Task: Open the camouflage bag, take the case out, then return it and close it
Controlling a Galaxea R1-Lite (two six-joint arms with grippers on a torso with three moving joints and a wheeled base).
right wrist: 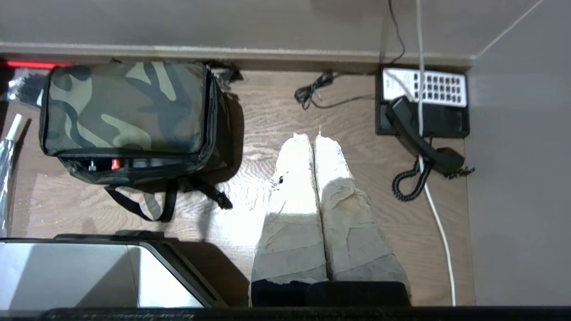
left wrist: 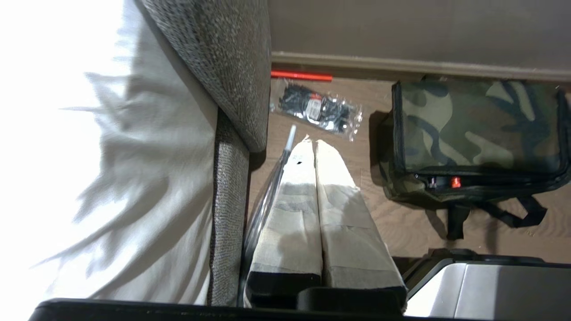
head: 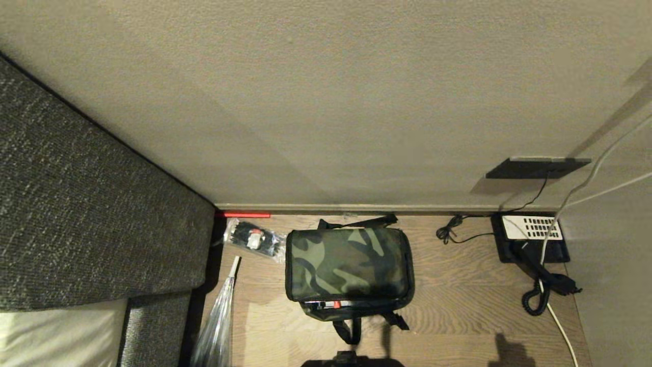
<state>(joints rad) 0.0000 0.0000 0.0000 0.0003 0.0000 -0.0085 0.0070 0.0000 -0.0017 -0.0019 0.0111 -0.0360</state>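
So the bag (head: 349,267) sat shut at bottom center of the head view, long axis left-right. Both grippers, left (left wrist: 315,145) and right (right wrist: 313,138), were pinched closed, empty, and flanked it about equally.

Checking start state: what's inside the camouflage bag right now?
Can't be seen. The camouflage bag sits on the wooden floor with its lid down, covering the interior. Only a small red bit shows at the front edge under the lid. No case visible anywhere.
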